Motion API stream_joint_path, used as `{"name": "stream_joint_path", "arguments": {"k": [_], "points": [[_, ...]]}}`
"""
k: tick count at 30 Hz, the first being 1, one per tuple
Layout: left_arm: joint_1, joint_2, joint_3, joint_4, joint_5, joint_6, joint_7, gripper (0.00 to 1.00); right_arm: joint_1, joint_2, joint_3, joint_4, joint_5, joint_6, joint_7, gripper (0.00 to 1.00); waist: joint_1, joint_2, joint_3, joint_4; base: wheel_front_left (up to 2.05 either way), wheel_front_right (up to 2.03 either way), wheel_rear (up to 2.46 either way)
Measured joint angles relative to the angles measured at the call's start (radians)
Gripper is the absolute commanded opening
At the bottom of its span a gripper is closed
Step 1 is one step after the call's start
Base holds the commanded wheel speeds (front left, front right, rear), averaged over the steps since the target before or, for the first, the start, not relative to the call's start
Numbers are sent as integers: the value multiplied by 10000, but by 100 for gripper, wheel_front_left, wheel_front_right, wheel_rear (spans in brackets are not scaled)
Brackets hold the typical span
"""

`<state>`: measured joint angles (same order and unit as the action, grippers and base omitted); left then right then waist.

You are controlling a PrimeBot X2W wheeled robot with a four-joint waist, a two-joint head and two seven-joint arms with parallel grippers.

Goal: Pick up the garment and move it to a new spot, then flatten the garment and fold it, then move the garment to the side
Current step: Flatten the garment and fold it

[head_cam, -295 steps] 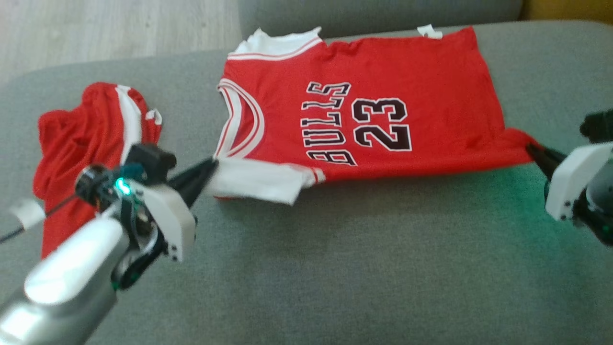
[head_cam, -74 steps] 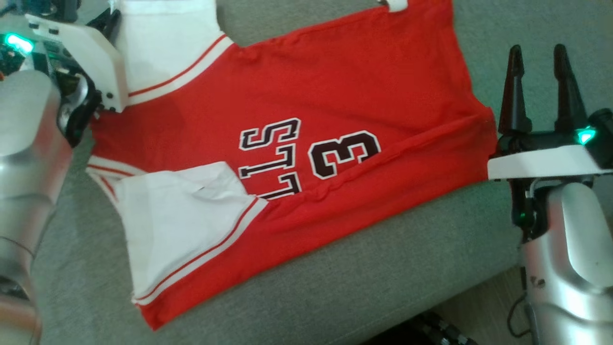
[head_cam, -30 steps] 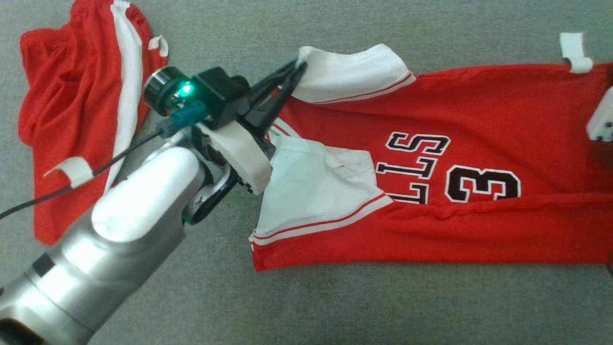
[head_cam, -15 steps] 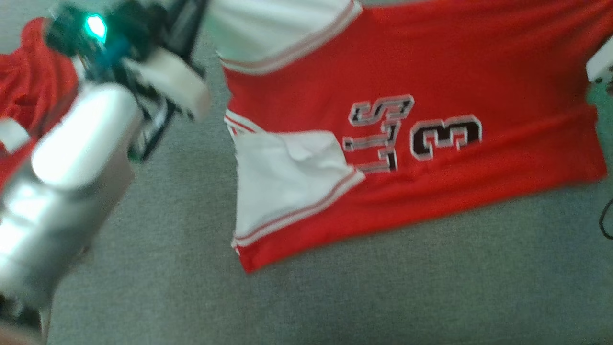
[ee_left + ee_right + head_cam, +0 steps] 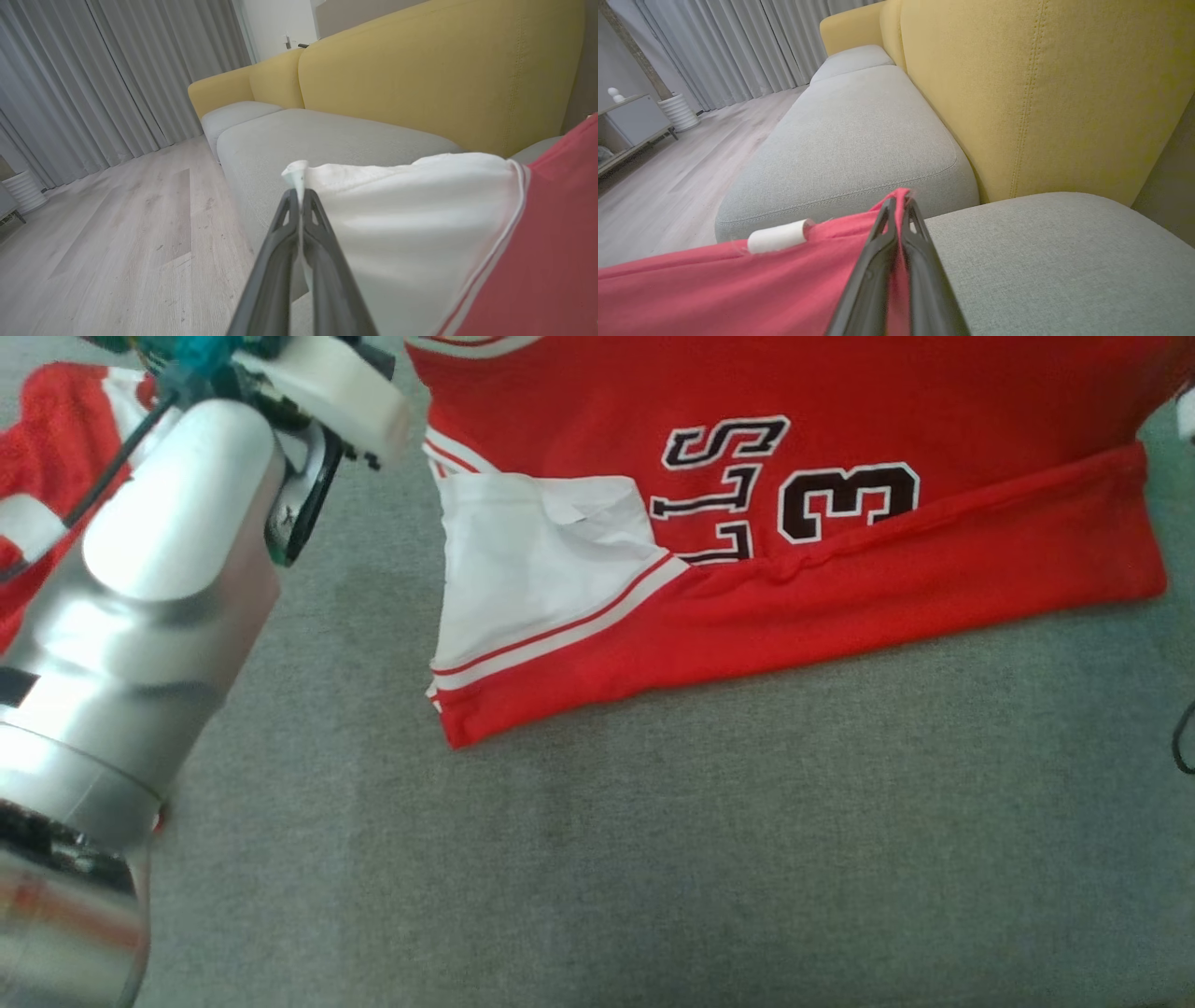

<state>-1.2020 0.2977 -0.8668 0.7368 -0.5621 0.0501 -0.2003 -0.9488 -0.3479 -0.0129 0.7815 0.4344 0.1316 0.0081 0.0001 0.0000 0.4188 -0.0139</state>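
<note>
Your left end effector (image 5: 299, 203) clamps the jersey (image 5: 840, 588) sleeve (image 5: 411, 210); your right end effector (image 5: 899, 207), seemingly, its hem (image 5: 850, 224).

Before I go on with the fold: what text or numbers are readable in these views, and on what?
"LLS": black, white-edged letters lying sideways on the red jersey; the fold hides the rest.
"3": same style, beside the letters.
White tag on the jersey's edge: no print I can read.

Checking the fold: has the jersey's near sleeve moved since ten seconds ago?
Yes. The sleeve now lies folded up the head view onto the jersey, covering lettering it earlier lay beside.
</note>
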Motion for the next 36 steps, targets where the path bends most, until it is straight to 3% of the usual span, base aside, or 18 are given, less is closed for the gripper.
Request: {"name": "stream_joint_path", "arguments": {"k": [7,14,18,23,27,36], "points": [[516,-113,-111,144,-2,-293,-341,0,1010,-428,704,-63,1254,0,548,0,-1,0,-417,260,0,0,0],[1813,-4,-732,-472,33,-602,-359,0,2316,-1381,1492,-508,2460,0,1317,0,-2,0,-1086,517,0,0,0],[2502,360,-1003,-1216,-31,-606,138,0,3023,-1910,1987,-895,3009,0,1735,0,-2,0,-1448,636,0,0,0],[3723,1014,-1653,-2288,-418,-963,1682,0,3902,-2428,2585,-1292,3697,0,2520,0,-3,1,-1791,748,0,0,0],[4588,1436,-2034,-3156,-466,-915,2385,0,4282,-2801,2964,-1337,3751,0,2813,0,-2,1,-1787,803,0,0,0],[4825,1628,-2336,-4209,-554,-633,2815,0,4292,-3480,4115,-1534,3001,0,3104,0,0,0,-1485,823,0,0,0]]}}
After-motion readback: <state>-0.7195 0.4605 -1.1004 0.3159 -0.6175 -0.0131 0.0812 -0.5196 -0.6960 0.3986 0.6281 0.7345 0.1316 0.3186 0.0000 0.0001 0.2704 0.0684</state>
